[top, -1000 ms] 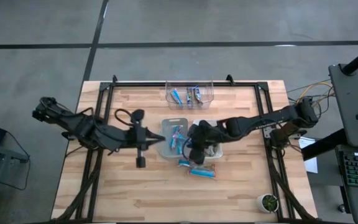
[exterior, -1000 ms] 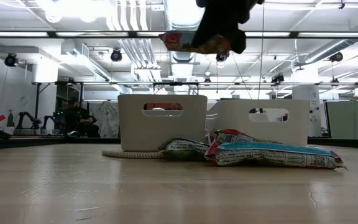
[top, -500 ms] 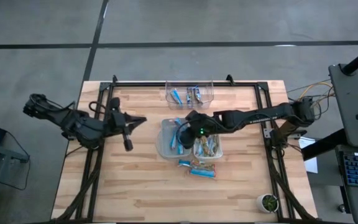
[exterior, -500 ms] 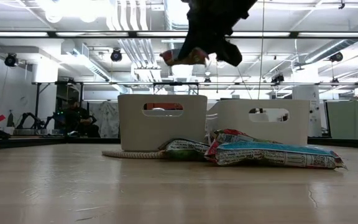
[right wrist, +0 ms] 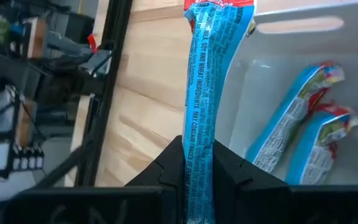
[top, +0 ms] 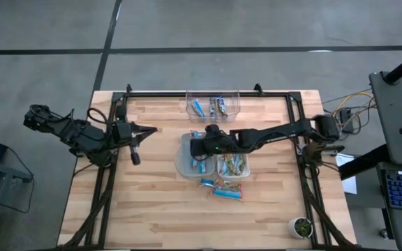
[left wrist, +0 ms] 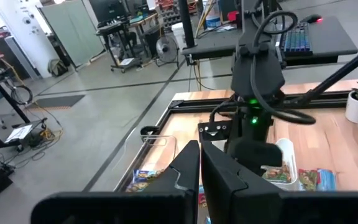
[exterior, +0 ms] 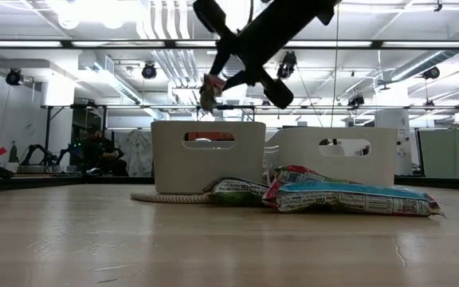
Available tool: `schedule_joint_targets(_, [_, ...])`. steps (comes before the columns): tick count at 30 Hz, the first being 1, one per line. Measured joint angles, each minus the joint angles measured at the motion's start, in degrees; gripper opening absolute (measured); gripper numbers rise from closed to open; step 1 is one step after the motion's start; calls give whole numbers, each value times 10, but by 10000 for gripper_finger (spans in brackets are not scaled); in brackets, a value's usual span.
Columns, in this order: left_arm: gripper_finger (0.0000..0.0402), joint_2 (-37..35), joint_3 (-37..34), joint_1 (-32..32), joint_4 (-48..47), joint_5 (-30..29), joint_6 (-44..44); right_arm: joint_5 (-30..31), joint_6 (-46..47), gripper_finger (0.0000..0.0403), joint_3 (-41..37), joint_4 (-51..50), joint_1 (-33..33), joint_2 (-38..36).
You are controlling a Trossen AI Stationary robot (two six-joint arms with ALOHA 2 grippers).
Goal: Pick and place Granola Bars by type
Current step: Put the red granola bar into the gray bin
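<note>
Overhead, high view: right hand [top: 199,146] reaches over the grey bin [top: 184,162], which already holds blue bars, so the carried bar probably belongs there; the white bin [top: 245,169] beside it holds tan bars; loose granola bars [top: 222,188] lie on the surface [top: 152,209] just in front.
Low view: right hand [exterior: 211,88] hangs above the grey bin [exterior: 208,156], bar dangling from it.
Left wrist view: left hand [left wrist: 200,163] pressed together, empty, parked aside.
Right wrist view: fingers clamped on a blue bar [right wrist: 205,74], pinched at one end so it hangs clear over the bin.
</note>
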Motion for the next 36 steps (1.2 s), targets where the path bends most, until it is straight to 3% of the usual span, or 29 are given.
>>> schedule_joint_targets(18, [0,-1,-1,0,-5,8,0,2,42,46,0,34,8,34])
schedule_joint_targets(30, [0,-1,-1,0,-6,8,-3,9,68,195,0,4,8,34])
schedule_joint_targets(36, [0,-1,-1,0,-6,7,-3,11,48,239,0,7,11,34])
